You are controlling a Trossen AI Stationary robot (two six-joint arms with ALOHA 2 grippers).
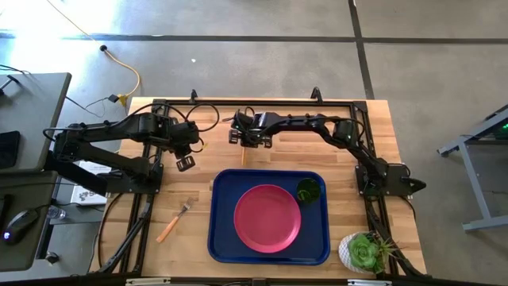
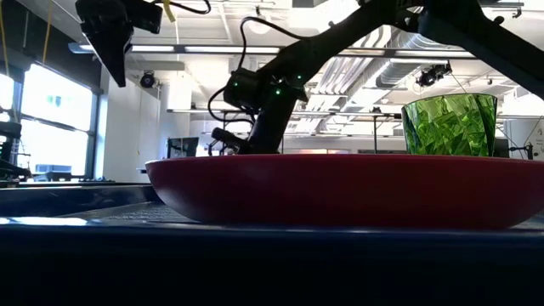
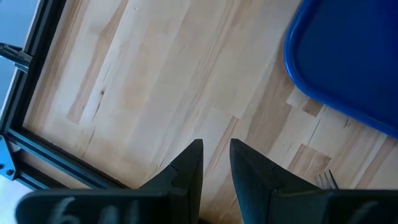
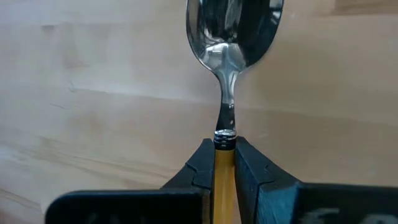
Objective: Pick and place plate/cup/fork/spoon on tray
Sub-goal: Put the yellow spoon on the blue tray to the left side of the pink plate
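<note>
Clamping the spoon (image 4: 233, 37) handle, right fingers (image 4: 202, 165); left fingers (image 3: 189, 168) slightly parted, empty.

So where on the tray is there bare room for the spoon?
The right gripper grips the spoon. On the tray, the strip left of the plate is bare, as is the near right corner. By the cup it is crowded.

tray (image 1: 218, 238): dark blue, rectangular, rounded corners, raised rim; flat on surface.
plate (image 1: 267, 218): pink-red, round; flat in tray centre.
cup (image 1: 308, 190): dark green, upright in tray's far right corner, just beside plate.
fork (image 1: 173, 222): orange handle, silver tines; on surface left of tray.
spoon (image 4: 231, 62): silver bowl, yellow-orange handle clamped in right gripper (image 4: 225, 155), beyond tray's far edge.
</note>
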